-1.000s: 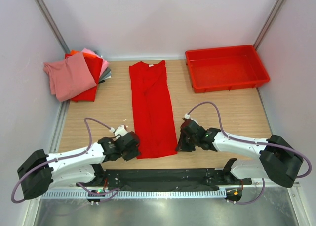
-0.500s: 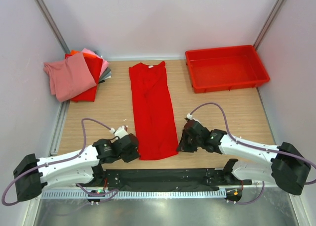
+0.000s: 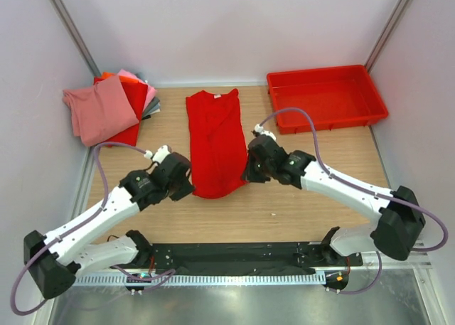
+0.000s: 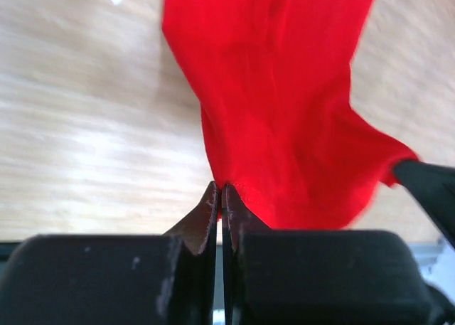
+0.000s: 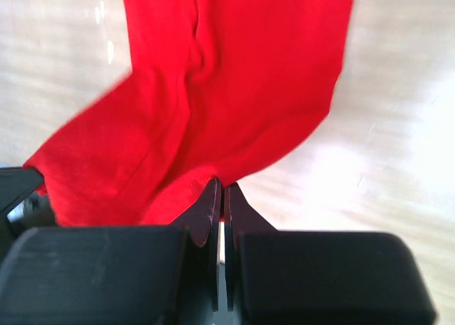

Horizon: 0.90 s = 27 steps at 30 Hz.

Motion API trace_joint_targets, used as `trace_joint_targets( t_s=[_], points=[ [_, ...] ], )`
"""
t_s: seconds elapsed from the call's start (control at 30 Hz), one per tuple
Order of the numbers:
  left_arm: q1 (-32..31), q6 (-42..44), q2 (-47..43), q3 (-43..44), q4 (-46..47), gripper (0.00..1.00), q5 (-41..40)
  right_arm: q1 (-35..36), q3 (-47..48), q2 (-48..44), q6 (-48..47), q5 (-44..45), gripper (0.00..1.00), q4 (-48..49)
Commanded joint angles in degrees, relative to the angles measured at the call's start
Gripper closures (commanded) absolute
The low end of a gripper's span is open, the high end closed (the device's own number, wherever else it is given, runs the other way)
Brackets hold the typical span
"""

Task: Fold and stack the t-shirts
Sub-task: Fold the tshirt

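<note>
From above, the left gripper (image 3: 190, 188) and right gripper (image 3: 247, 174) flank the red t-shirt (image 3: 215, 133), far from the folded stack (image 3: 114, 112); their fingertips are hidden. In the left wrist view, the jaws are together, pinching a hem corner just ahead. The right wrist view shows the same. Both bites look thin, so the cloth could slip, or uneven travel could skew the fold. Both wrist views are blurred.
</note>
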Motion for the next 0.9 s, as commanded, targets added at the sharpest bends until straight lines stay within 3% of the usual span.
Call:
trace_joint_targets(
  t_s=[0.0,0.37,0.87],
  points=[
    [7.2,9.8,5.5,4.1,0.8,1.00,3.0,-4.3,7.2,4.4,-6.8,3.2,0.99,-2.6],
    [20.7,23.1,26.0,18.0,5.3,1.00,9.5,-13.6,23.7,19.5,-14.6,-2.7,0.99,-3.5],
    [27.0,28.4,43.9,31.1,5.7,1.00,11.6,-19.4,37.5,34.0,-19.4,-7.7,0.99,-5.1]
  ],
)
